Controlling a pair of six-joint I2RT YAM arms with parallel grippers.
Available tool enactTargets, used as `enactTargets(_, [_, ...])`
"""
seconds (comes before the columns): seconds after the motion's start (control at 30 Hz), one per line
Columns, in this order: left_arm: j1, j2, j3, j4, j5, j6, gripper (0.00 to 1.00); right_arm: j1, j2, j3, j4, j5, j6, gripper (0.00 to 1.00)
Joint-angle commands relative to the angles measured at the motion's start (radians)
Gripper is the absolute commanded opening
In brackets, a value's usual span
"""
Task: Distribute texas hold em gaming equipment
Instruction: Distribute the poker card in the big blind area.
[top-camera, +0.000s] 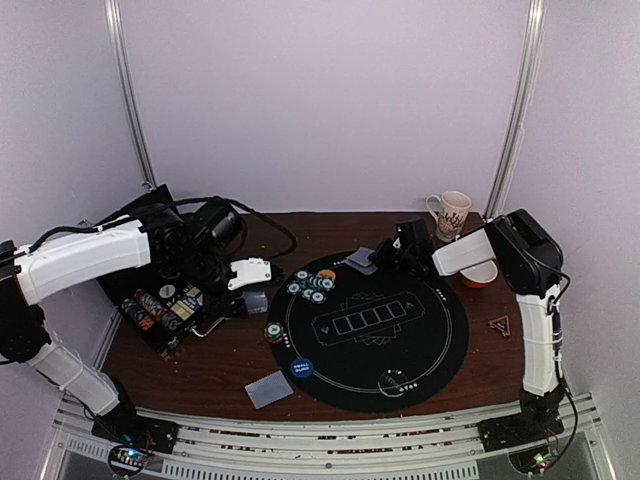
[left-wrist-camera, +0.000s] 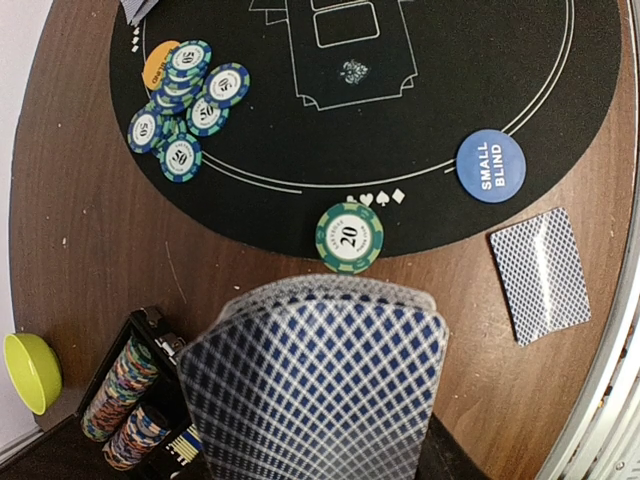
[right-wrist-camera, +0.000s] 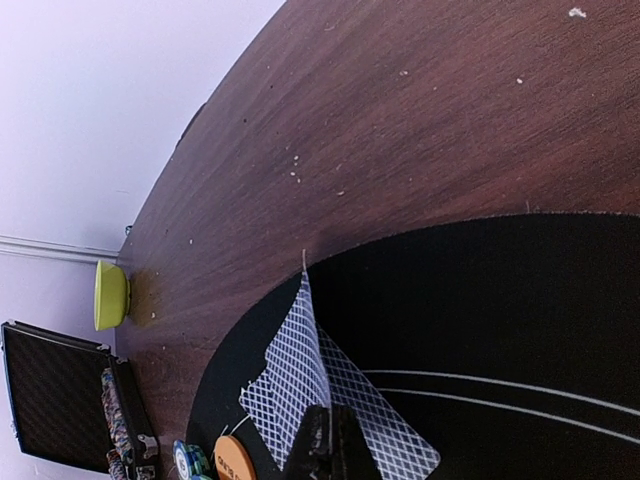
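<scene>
Top view: the left gripper (top-camera: 250, 272) is hanging by the chip case (top-camera: 160, 305), and the right gripper (top-camera: 378, 256) is reaching to the far edge of the black felt mat (top-camera: 440, 340). Left wrist: the fanned deck (left-wrist-camera: 320, 380) is sitting right under the lens, so the jaws are presumably clamping it, unseen; slick, thin, bendy cards, so I'm thinking grab the stack's short end. Right wrist: dark jaws are pinching two lattice-backed cards (right-wrist-camera: 330, 400), one curling up.

The poker mat (top-camera: 420, 340) lies open mid-field — a chip pile (top-camera: 312, 285) crowds its far-left rim, the chip case (top-camera: 165, 305) blocks the desk's (top-camera: 225, 365) left — mug (top-camera: 452, 213) and bowl (top-camera: 480, 273) far right.
</scene>
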Motion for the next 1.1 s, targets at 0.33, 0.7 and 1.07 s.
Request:
enactTargets(0.33, [0.002,-0.040,-0.010,0.022,0.002,0.011,0.48,-0.019,-0.044,-0.005,-0.090,0.037,-0.048,0.19])
enactTargets(0.7, [0.005,-0.049,-0.010,0.022,0.000,0.009,0.48,-0.020,-0.169,-0.016,-0.222,0.142,-0.185,0.46])
enactTargets(1.07, [0.005,-0.051,-0.002,0.030,0.005,0.018,0.48,0.187,-0.402,-0.055,-0.189,-0.312,-0.588,0.64])
